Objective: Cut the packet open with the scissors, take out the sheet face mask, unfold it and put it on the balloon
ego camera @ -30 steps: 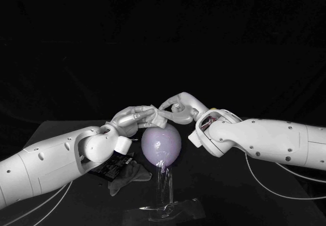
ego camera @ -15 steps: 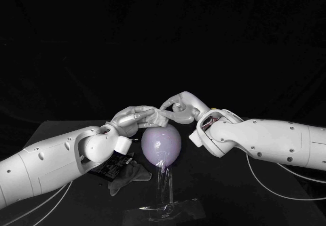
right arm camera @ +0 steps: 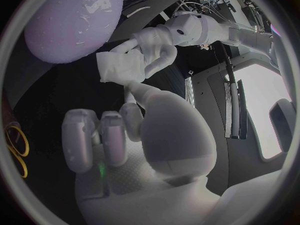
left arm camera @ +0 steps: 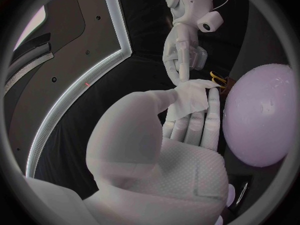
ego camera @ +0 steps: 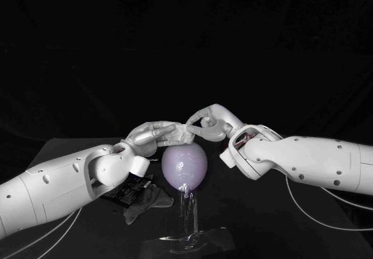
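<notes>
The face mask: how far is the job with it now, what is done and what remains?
Done: the packet lies aside on the table, and the mask is out of it. In hand: the left robot hand and the right robot hand both hold the mask, small and folded, just above the balloon. Left: to unfold it and lay it on the balloon, which is bare.

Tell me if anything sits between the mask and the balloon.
Nothing visible does. The left hand and right hand hold the folded mask between them, close above the top of the balloon. No other thing lies between mask and balloon.
</notes>
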You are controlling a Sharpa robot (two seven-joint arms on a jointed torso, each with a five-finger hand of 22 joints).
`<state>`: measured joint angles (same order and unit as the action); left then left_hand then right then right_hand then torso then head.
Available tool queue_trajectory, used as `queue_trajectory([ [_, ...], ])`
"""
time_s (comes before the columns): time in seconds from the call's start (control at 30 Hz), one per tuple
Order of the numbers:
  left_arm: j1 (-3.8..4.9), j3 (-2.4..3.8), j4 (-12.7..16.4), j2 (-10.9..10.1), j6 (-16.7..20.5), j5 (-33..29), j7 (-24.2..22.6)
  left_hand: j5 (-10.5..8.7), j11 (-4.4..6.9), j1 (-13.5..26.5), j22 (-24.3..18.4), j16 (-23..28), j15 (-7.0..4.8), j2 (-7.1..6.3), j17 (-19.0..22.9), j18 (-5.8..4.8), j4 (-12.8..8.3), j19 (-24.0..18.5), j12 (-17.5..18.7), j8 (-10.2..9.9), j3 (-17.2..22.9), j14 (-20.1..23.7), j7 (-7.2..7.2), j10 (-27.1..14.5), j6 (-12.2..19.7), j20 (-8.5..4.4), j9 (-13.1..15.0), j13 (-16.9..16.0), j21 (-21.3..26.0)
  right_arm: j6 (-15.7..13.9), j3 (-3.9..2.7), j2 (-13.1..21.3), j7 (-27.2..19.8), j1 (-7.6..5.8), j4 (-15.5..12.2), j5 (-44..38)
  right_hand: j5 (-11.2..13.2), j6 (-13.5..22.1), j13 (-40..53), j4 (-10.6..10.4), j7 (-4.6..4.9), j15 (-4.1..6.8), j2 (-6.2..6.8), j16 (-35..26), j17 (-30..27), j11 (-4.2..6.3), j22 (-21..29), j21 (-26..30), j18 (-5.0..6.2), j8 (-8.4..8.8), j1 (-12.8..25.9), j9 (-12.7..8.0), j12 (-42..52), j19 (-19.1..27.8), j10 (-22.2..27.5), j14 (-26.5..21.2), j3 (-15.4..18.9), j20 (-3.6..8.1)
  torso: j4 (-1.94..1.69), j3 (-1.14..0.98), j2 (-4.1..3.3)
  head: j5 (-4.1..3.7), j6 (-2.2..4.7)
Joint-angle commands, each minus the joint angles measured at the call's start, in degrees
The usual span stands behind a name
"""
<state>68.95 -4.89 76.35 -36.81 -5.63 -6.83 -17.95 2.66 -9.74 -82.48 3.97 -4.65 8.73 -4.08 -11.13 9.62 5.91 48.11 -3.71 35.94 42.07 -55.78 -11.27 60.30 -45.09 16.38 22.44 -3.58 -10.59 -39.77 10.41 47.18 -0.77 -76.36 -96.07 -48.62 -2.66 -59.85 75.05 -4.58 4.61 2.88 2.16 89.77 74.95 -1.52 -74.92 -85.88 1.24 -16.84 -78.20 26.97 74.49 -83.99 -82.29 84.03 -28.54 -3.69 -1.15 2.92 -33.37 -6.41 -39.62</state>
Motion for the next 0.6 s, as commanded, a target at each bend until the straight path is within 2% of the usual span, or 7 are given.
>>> queue_trajectory([
  [0.03, 0.10, 0.13, -0.1, -0.1, -0.2, -0.2, -1.1, 0.17, -0.02, 0.1, 0.1, 0.3, -0.14, 0.37, 0.1, 0.78, -0.1, -0.1, 0.1, 0.4, 0.2, -0.2, -0.13, -0.1, 0.1, 0.03, 4.0, 0.0, 0.1, -0.4, 0.02, 0.4, -0.4, 0.06, 0.1, 0.4, -0.1, -0.4, 5.7, 0.0, 0.18, 0.28, -0.25, 0.2, 15.1, 1.15, -13.9, -0.2, -0.33, -0.38, -0.1, 0.1, 0.3, -4.1, -1.5, 6.0, -0.4, 0.45, -0.03, 0.01, 0.01, -0.04, 0.00],
  [0.6, 0.09, 0.12, -0.2, -0.2, -0.2, -0.4, -1.4, 0.19, -0.05, 0.1, 0.1, 0.3, -0.17, 0.27, 0.1, 0.85, -0.5, 0.1, 0.2, 0.9, 0.7, -0.3, -0.30, -0.2, 0.6, -0.05, 4.3, 0.1, -0.1, -0.2, -0.01, 2.1, -0.6, 0.04, 0.0, 2.9, -0.1, -0.4, 5.4, 0.0, 0.17, 0.29, -0.17, 0.2, 15.1, 1.16, -13.9, 0.0, -0.30, -0.49, 0.0, 0.1, -0.1, -4.1, -1.4, 6.0, -0.5, 0.48, 0.01, 0.01, 0.00, -0.08, 0.12],
])
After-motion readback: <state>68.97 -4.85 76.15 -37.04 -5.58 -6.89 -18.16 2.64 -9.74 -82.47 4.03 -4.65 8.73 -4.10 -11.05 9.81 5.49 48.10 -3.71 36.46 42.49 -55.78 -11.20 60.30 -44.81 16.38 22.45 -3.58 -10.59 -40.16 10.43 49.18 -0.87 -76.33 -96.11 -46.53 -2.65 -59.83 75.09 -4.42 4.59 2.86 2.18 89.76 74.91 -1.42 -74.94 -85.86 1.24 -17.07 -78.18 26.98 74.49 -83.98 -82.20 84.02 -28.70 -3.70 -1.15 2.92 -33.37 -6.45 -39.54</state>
